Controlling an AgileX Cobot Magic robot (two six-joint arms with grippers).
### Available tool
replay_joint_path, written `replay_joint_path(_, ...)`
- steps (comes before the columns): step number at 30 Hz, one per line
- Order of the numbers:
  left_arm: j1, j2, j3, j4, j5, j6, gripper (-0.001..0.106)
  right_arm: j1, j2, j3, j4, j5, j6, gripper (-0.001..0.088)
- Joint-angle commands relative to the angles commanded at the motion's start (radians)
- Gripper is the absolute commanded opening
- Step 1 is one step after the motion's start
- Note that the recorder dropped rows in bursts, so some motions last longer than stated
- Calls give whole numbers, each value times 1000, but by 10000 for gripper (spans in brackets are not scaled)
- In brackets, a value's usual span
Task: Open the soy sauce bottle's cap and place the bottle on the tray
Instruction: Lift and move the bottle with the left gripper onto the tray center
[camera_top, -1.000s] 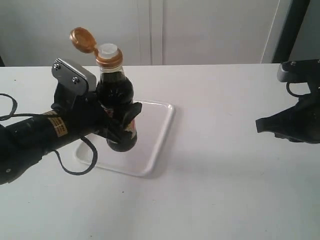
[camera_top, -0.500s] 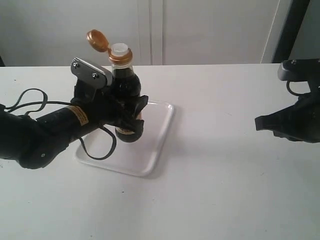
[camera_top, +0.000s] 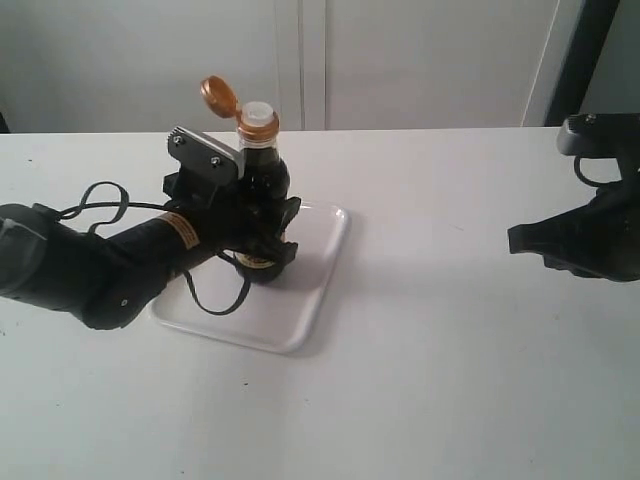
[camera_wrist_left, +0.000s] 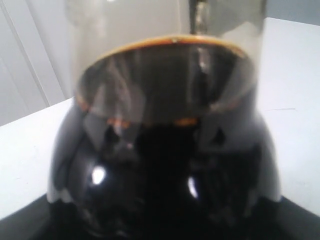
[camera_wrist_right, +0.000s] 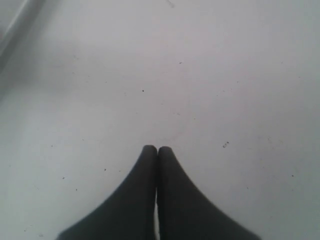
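The soy sauce bottle (camera_top: 262, 185) of near-black liquid stands upright over the white tray (camera_top: 310, 290), its base at or just above the tray floor. Its copper-orange cap (camera_top: 218, 95) is flipped back on its hinge, baring the white spout (camera_top: 257, 113). My left gripper (camera_top: 268, 232) is shut on the bottle's lower body. In the left wrist view the bottle (camera_wrist_left: 167, 150) fills the picture and hides the fingers. My right gripper (camera_top: 520, 240) hovers far to the right, shut and empty; its fingertips (camera_wrist_right: 158, 150) meet over bare table.
The white table (camera_top: 430, 370) spreads around the tray. A black cable (camera_top: 95, 195) loops beside the left arm. A dark post (camera_top: 580, 60) rises at the back right.
The left arm carried the bottle slightly rightward and back over the tray. The right gripper barely moved.
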Motion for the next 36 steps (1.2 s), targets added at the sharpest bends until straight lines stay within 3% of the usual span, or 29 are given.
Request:
replay_joint_path(7, 0, 2, 0, -19, 30, 0, 0, 0, 0, 0, 1, -2, 0, 0)
replay_joint_path(9, 0, 2, 0, -18, 43, -8, 49, 0, 0, 0, 1, -2, 0, 0)
replay_joint_path(17, 0, 2, 0, -62, 50, -14, 703, 0, 0, 0, 1, -2, 0, 0)
replay_joint_path(21, 0, 2, 0, -124, 59, -14, 872, 0, 0, 0, 1, -2, 0, 0)
replay_joint_path(25, 0, -2, 0, -124, 104, -29, 928, 0, 0, 0, 1, -2, 0, 0)
replay_joint_path(36, 0, -63, 16, -86, 175, -33, 930, 0, 0, 0, 1, -7, 0, 0)
